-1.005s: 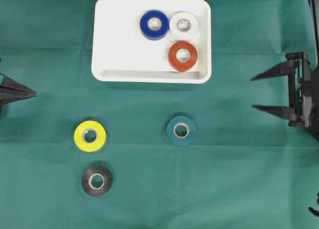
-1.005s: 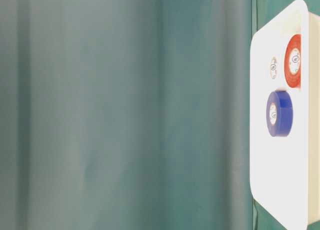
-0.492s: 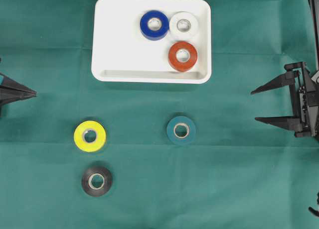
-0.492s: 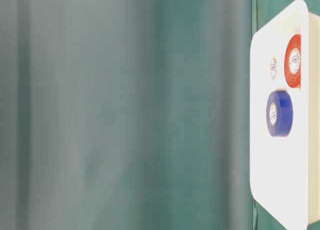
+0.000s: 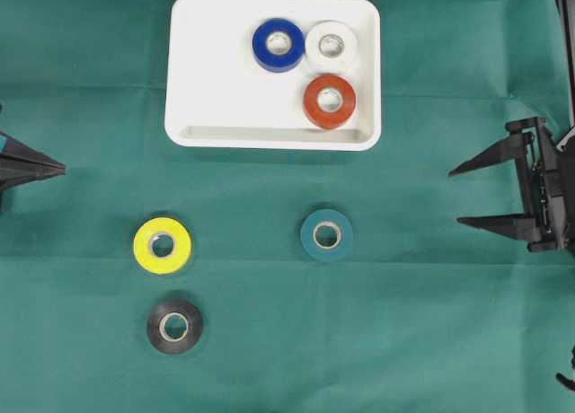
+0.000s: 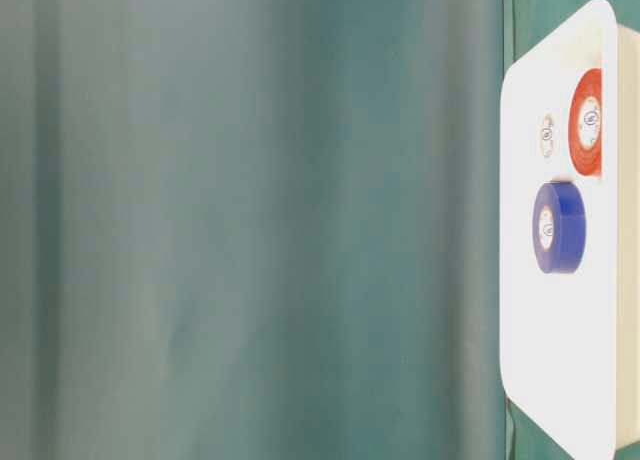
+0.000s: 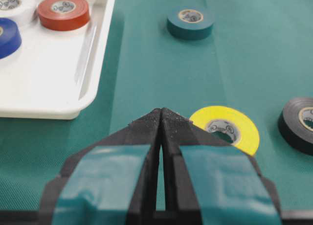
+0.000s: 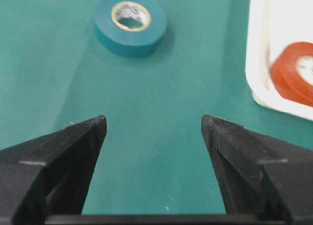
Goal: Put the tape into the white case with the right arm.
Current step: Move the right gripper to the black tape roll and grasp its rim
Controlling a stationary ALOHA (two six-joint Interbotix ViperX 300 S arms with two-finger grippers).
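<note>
Your right gripper [image 5: 456, 197] sits at the 3 o'clock edge of the overhead view with its two pointed black fingers [image 5: 476, 162] spread apart and nothing between them; in your right wrist view only bare green cloth shows in the gap of the right gripper [image 8: 153, 124]. The teal tape [image 5: 327, 235] lies flat on the table [image 5: 431, 341] just past the centre toward 5 o'clock, well apart from those fingers and with open cloth between them. In the right wrist view it is the teal tape [image 8: 130, 22] at 11 o'clock, ahead of the fingertips. The white case [image 5: 211, 67] rests at 12 o'clock in the overhead view, and three rolls lie inside it toward its 3 o'clock side: a blue tape [image 5: 278, 45], a white tape [image 5: 331, 46] touching it, and a red tape [image 5: 330, 101] just below the white one. Two more rolls lie outside on the cloth toward 8 o'clock: a yellow tape [image 5: 163, 245] and, nearer 7 o'clock, a black tape [image 5: 174, 326]. Your left gripper [image 5: 54, 168] points in from the 9 o'clock edge with its fingers pressed together on nothing, which the left wrist view shows plainly at the left gripper [image 7: 161, 113], its blue-patched fingers [image 7: 105, 178] meeting at the tips just short of the yellow tape [image 7: 226, 129].
</note>
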